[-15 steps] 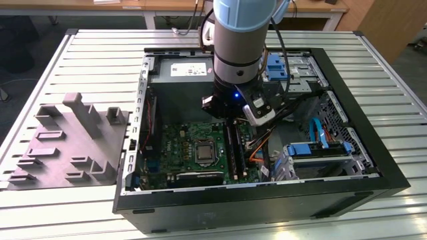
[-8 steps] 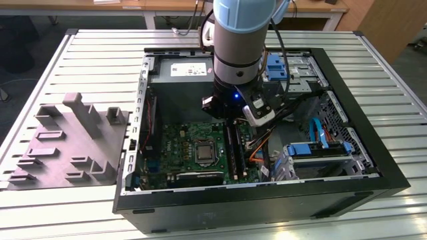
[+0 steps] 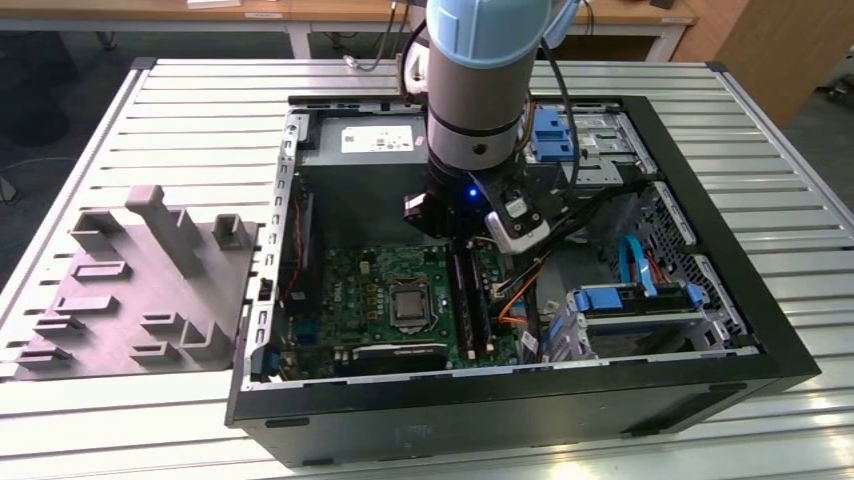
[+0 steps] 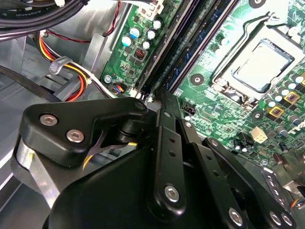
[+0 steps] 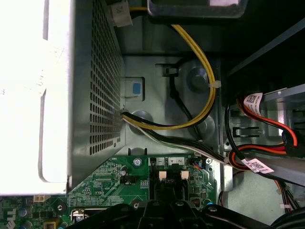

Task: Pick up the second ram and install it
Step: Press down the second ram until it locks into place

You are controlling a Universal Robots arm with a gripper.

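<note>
My gripper hangs inside the open computer case, its fingers drawn together and shut. Its tip sits right at one end of the long black memory slots, beside the silver processor socket. A long dark bluish strip that looks like the ram lies along the slots, running away from my fingertips. I cannot tell whether my fingers touch it. In the exterior view the gripper stands over the far end of the slots on the green motherboard.
The grey power supply and yellow and black cables are close behind the gripper. Orange and red cables and blue drive bays fill the case on the exterior view's right. A grey fixture block lies on the slatted table.
</note>
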